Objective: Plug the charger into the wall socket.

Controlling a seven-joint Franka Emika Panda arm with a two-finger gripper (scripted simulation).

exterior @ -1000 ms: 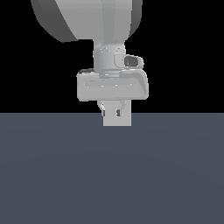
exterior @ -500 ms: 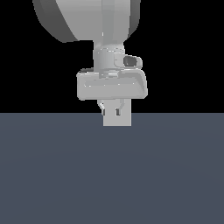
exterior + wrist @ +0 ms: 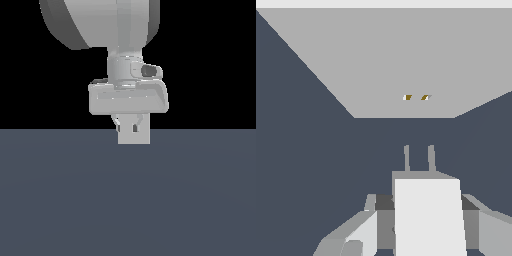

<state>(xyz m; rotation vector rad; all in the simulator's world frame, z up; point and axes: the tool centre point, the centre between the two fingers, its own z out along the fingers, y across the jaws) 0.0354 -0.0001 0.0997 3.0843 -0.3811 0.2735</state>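
In the wrist view my gripper point(image 3: 423, 201) is shut on the charger point(image 3: 428, 220), a white-grey block with two thin prongs point(image 3: 406, 158) pointing forward. The wall socket point(image 3: 406, 60), a pale grey plate with two orange dots point(image 3: 416, 97), stands ahead of the prongs with a gap between them. The prongs roughly line up with the dots. In the exterior view my gripper point(image 3: 128, 125) hangs under the hand with a pale square block point(image 3: 134, 136) at its fingers. I cannot tell whether that block is the charger or the socket plate.
A dark blue-grey floor point(image 3: 125, 200) spreads below the gripper and also shows around the socket in the wrist view point(image 3: 306, 150). The large grey arm link point(image 3: 100, 20) fills the upper part of the exterior view against a black background.
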